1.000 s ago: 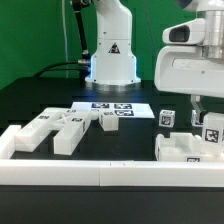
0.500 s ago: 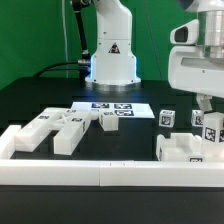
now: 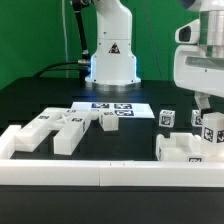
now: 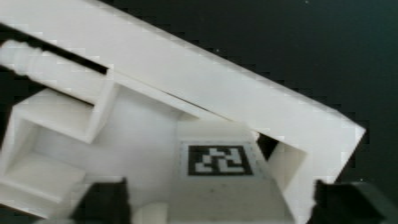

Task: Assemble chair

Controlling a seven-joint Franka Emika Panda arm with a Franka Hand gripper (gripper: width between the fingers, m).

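I see loose chair parts [image 3: 68, 125] at the exterior view's left of the counter [image 3: 40, 100], marker board [image 3: 115, 108] mid. At right, the built section [image 3: 188, 148] sits directly under my fingers [image 4: 103, 203]. They're spread open astride its tagged face, holding nothing, and the long border rail runs skewed to their closing line.

On your black desk [image 3: 30, 100], the thin flat white marker board [image 3: 118, 105] lies centred before the glossy white robot base [image 3: 111, 60]. Loose white blocky plastic chair parts [image 3: 62, 128] sit toward the exterior view's left. The joined white plastic chair block [image 3: 185, 148] sits at the right, a small tagged white cube [image 3: 167, 118] behind it, the long low white border rail [image 3: 100, 172] in front.
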